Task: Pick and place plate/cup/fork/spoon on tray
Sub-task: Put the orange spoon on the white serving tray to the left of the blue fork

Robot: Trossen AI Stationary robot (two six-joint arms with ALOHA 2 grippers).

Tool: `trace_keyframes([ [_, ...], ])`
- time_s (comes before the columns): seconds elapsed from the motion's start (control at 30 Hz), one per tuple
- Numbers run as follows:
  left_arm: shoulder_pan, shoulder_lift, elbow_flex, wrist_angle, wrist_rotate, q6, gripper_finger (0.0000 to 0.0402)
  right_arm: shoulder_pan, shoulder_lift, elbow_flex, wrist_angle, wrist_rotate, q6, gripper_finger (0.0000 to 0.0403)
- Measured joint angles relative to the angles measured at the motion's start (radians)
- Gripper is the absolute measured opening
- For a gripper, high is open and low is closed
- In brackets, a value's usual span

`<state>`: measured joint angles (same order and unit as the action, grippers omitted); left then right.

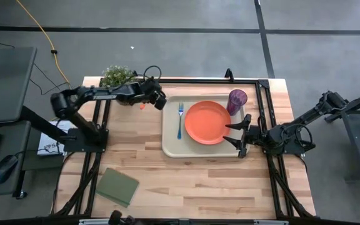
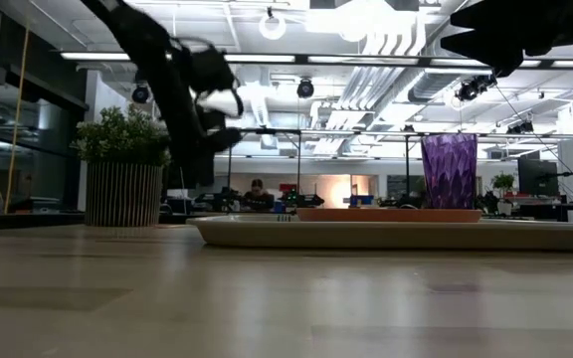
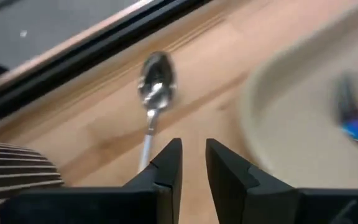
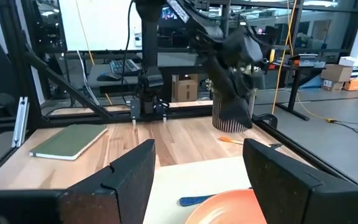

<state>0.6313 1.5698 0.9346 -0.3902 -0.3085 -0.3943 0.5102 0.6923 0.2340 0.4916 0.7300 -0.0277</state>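
The beige tray lies at the table's middle right. On it are the orange-red plate, the purple cup at its far right corner and the blue fork left of the plate. The spoon lies on the wood left of the tray's far corner; its orange handle shows in the high view. My left gripper hovers over the spoon's handle end, fingers a narrow gap apart and empty. My right gripper is open and empty over the tray's right edge, beside the plate.
A potted plant stands at the far left, close behind my left gripper. A green square pad lies near the front left. A black frame rail runs along the table's far edge. Bare wood lies in front of the tray.
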Motion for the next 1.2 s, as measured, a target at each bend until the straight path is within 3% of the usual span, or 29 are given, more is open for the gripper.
trace_keyframes([
  [0.37, 0.064, 0.218, -0.003, 0.133, -0.049, -0.005, 0.0046, 0.0, 0.0, 0.0, -0.001, 0.033, -0.043, 0.0236],
  [0.5, 0.067, 0.238, -0.003, 0.137, -0.1, -0.014, 0.0041, 0.0, 0.0, 0.0, -0.001, 0.049, -0.042, 0.0236],
  [1.2, 0.092, 0.276, 0.001, 0.135, -0.084, -0.029, 0.0031, 0.0, 0.0, 0.0, -0.001, 0.049, -0.025, 0.0236],
])
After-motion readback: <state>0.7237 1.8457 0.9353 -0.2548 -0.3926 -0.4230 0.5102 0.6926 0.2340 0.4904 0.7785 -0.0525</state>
